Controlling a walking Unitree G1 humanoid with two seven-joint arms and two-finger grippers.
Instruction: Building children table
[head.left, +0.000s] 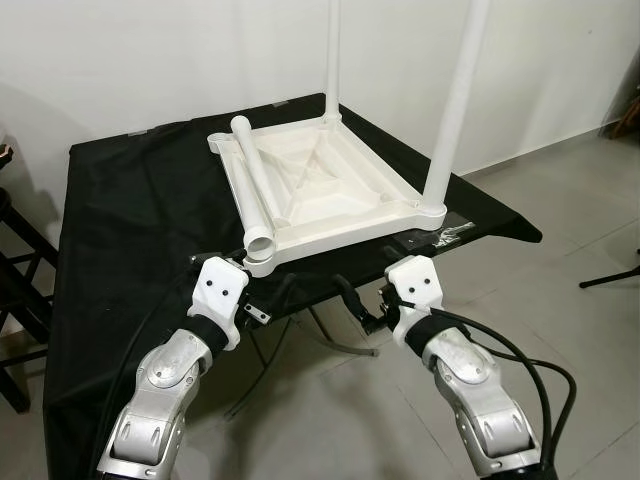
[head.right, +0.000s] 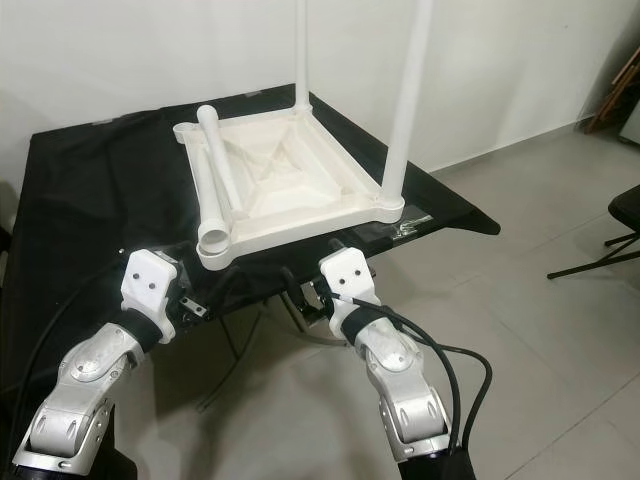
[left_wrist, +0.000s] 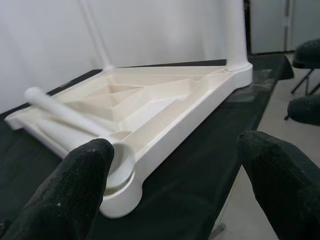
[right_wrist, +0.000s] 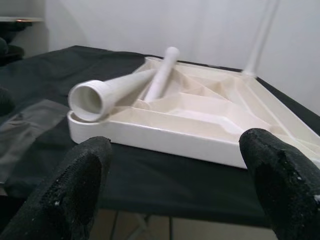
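The left gripper (left_wrist: 172, 192) is held with its two black fingers (left_wrist: 65, 195) spread wide and nothing between them, low at the near edge of a table covered with a black cloth (head.left: 130, 210). The right gripper (right_wrist: 175, 192) is likewise spread and empty, its fingers (right_wrist: 70, 192) pointed at the same near edge, a little to the right of the other. Both silver arms are seen reaching forward from below in the head views, the left wrist housing (head.left: 220, 290) just under the near left corner of the white tabletop (head.left: 330, 190) and the right wrist housing (head.left: 413, 285) below its near right corner. The tabletop is laid upside down on the cloth, its ribbed underside facing up. Two white legs are set upright in it: one (head.left: 455, 100) at the near right corner socket and another (head.left: 332, 60) at the far corner. A third, loose leg (head.left: 255, 180) is laid flat along the left side of the tabletop, its open round end resting on the near left corner socket, just ahead of the left gripper. A piece of clear plastic (head.left: 455, 232) is lying on the cloth beside the near right corner. A white wall (head.left: 150, 60) stands behind the table, and a grey tiled floor (head.left: 580, 180) is spread around it.
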